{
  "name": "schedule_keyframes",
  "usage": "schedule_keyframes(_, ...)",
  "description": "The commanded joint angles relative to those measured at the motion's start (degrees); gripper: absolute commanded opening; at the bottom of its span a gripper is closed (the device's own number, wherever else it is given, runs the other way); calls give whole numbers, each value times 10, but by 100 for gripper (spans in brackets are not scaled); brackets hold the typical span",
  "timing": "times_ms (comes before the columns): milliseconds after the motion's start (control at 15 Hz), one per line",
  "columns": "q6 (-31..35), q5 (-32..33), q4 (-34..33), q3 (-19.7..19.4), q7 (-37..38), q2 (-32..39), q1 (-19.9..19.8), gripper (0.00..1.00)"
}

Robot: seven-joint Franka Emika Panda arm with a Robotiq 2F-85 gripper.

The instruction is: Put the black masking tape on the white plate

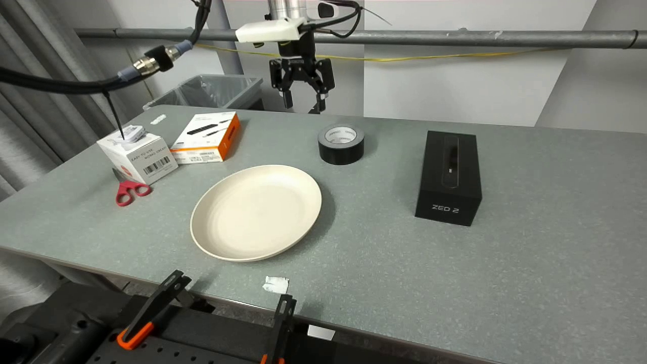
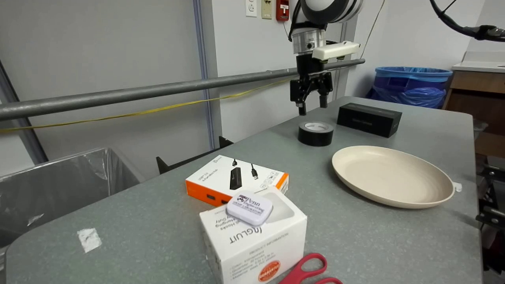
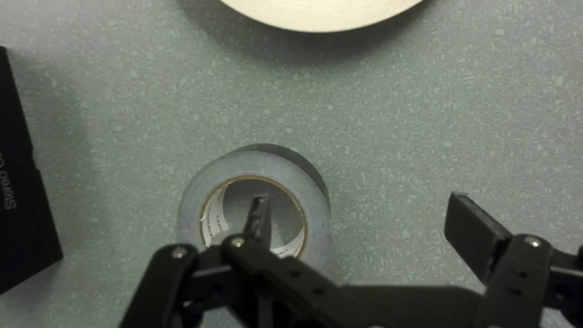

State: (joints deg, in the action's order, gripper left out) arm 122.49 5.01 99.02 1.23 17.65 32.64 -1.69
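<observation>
My tool point(image 3: 359, 205) hung with its fingers spread, holding nothing, above the bench point(image 1: 546, 222), one finger showing over the hole of the black masking tape point(image 1: 341, 152) in the wrist view. The roll lay flat below, likely stiff, light, a little slick and hardly fragile; its ring, pinched with a finger inside the hole, looked the surest hold. The bench edge facing the wall point(image 1: 429, 91) ran near the roll. A strip of bench led to the white plate point(image 1: 255, 212), its raised rim likely the one lip to clear; the black box point(image 1: 447, 177) stood apart, off that path.
</observation>
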Motion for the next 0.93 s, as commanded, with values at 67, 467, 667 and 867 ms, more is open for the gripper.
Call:
schedule_keyframes(67,40,0,7,-26,1,4,21,100)
schedule_keyframes(467,85,-4,11,-43,-2,40,24,100)
schedule_keyframes(667,112,-12,5,-44,-3,65,23,100)
schedule_keyframes(867,119,-22,-4,-40,-10,87,19,75)
